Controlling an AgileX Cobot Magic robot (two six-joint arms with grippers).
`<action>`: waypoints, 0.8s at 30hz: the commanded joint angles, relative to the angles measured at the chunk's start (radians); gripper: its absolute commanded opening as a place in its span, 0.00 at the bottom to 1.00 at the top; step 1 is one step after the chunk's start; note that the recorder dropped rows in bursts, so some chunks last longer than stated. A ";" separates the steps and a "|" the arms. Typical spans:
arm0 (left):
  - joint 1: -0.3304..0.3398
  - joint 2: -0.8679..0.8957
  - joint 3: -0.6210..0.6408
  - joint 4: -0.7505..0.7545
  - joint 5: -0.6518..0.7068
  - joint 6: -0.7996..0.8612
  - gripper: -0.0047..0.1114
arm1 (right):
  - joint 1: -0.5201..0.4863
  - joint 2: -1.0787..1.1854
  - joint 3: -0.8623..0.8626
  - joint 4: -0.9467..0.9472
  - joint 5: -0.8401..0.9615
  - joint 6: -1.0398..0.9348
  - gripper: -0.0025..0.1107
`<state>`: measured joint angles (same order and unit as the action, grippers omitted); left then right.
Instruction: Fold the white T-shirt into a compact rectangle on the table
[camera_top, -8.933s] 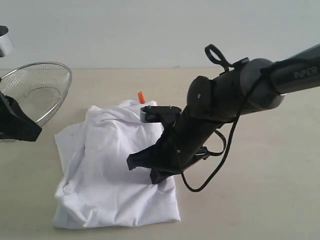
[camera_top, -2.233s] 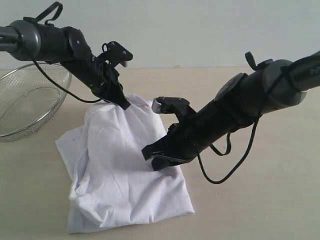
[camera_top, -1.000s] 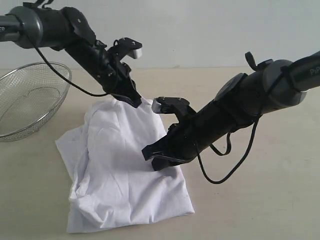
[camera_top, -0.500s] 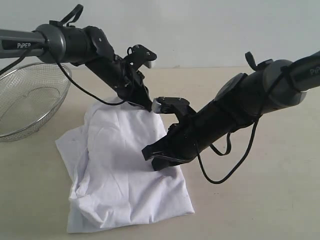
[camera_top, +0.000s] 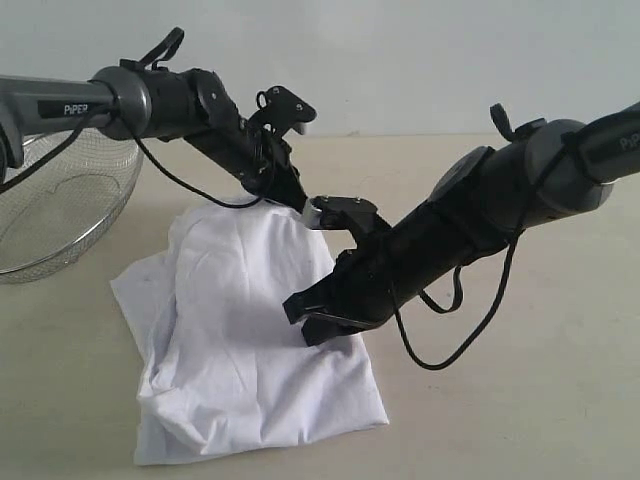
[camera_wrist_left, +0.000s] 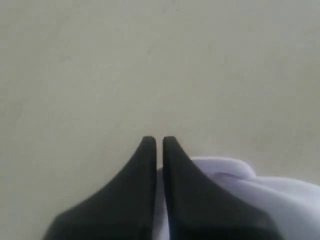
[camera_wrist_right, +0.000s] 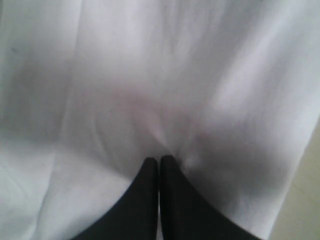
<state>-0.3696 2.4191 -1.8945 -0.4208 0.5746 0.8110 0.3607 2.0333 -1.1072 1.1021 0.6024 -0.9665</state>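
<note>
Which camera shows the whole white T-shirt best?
The exterior view. There nearly the whole white T-shirt lies rumpled on the table, edges and all. The left wrist view catches only a small bunched bit at the left gripper. The right wrist view is so close that wrinkled white cloth nearly fills it.

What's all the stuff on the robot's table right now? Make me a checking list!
Surface: table, pale beige and flat.
Job's things: white T-shirt, rumpled and partly folded, far edge lifted.
Clutter: wire mesh basket at the left edge, apart from the shirt.
Grippers: left gripper, jaws shut and empty by the shirt's far edge; right gripper, jaws shut, pinching the shirt's middle.
Cables: black cables loop off both arms; the right one hangs beside the shirt.
Surroundings: plain pale wall behind.
</note>
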 joint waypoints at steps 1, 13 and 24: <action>0.005 -0.001 -0.027 0.056 -0.021 -0.041 0.08 | -0.003 0.002 0.002 -0.017 0.011 -0.011 0.02; 0.080 -0.042 -0.032 0.095 0.112 -0.101 0.08 | -0.003 0.002 0.002 -0.017 0.001 -0.011 0.02; 0.086 -0.244 -0.019 0.115 0.647 -0.197 0.08 | -0.003 0.002 0.002 -0.018 -0.016 -0.009 0.02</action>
<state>-0.2871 2.1882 -1.9234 -0.3115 1.0859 0.6583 0.3607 2.0333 -1.1072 1.0984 0.5985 -0.9665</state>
